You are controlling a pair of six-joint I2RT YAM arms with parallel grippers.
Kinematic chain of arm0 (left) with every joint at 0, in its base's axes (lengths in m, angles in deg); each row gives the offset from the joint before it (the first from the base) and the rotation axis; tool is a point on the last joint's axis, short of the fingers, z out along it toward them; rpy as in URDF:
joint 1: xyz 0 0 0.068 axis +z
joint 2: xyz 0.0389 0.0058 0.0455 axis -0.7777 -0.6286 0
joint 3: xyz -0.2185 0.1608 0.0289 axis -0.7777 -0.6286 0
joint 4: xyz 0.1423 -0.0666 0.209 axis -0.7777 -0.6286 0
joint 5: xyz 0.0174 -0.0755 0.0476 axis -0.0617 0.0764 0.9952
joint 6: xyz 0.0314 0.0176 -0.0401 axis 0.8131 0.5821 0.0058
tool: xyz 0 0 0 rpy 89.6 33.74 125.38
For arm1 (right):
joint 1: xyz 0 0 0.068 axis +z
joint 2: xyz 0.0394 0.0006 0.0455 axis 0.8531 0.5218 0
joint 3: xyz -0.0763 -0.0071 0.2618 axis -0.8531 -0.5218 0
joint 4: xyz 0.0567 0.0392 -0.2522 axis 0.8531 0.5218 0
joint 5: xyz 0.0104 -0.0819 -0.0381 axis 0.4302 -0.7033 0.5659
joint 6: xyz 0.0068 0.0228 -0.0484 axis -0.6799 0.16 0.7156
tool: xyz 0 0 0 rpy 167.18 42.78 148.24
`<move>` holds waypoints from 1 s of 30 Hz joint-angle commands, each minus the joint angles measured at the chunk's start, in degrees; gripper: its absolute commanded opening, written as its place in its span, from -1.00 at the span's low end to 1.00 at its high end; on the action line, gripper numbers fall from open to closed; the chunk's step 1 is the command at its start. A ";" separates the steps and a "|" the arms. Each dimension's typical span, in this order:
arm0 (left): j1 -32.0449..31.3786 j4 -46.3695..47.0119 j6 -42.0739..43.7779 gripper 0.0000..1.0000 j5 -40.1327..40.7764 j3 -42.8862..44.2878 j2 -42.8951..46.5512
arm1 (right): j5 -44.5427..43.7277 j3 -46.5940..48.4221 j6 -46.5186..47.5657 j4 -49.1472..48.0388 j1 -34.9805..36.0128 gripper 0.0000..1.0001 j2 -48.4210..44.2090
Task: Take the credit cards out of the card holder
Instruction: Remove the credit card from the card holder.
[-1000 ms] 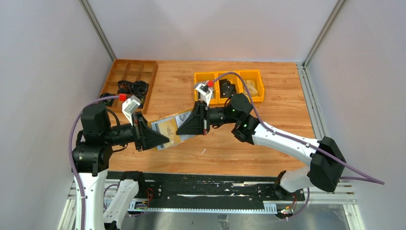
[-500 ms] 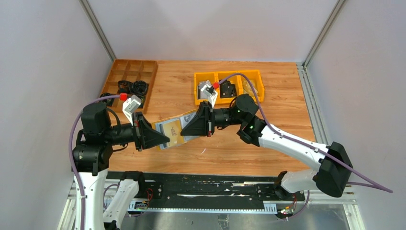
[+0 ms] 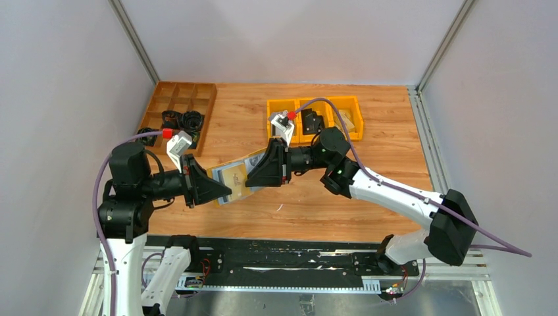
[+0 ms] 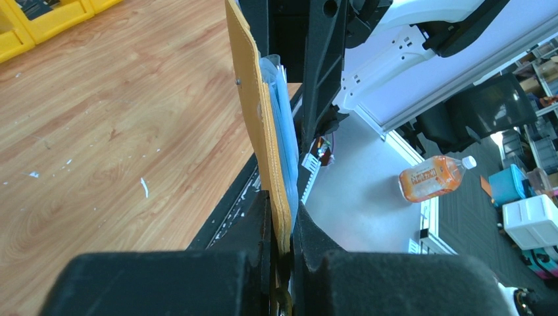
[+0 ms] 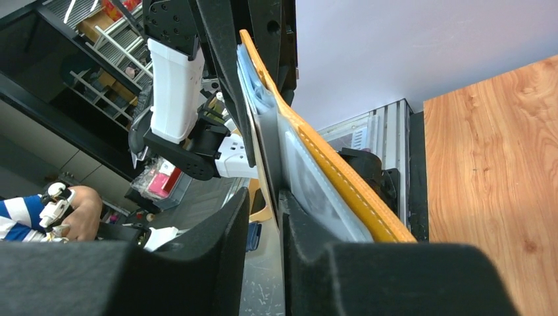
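The card holder hangs opened above the wooden table, left of centre, between both grippers. The left wrist view shows it edge-on, and there the left gripper is clamped on its mustard cover and grey-blue sleeves. Only the right wrist view shows the right gripper closely: its jaws are slightly apart, with a thin grey layer between them.

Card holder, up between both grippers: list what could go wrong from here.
The left gripper pinches only one edge of the card holder; a pull could twist it or slide it free. The right gripper has its jaws slightly apart around a thin edge; it might close on a sleeve, not a credit card, or miss.
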 commanded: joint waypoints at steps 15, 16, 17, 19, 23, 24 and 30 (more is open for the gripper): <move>-0.03 -0.67 -1.85 -0.05 -9.08 -3.22 1.50 | 0.43 4.72 -2.27 -5.30 4.12 -1.00 3.78; -0.04 -0.63 -1.85 -0.09 -9.45 -2.90 1.44 | 0.36 4.74 -1.53 -4.11 4.12 -1.00 3.60; 0.01 -0.63 -1.85 -0.16 -9.61 -2.69 1.51 | 0.28 4.82 0.01 -2.18 3.99 -1.00 3.22; -0.04 -0.57 -1.85 -0.24 -9.78 -2.31 1.50 | -0.08 4.95 2.33 1.96 3.62 -1.00 2.55; -0.04 -0.54 -1.81 -0.48 -10.11 -2.04 1.28 | 0.60 5.92 7.22 9.28 1.95 -1.00 1.50; -0.04 -0.54 -1.85 -0.52 -10.09 -2.02 1.30 | 0.91 6.19 8.26 10.89 1.54 -1.00 1.12; -0.04 -0.46 -1.85 -0.56 -9.77 -1.44 1.28 | 3.02 7.50 11.26 15.70 -0.10 -1.00 -0.44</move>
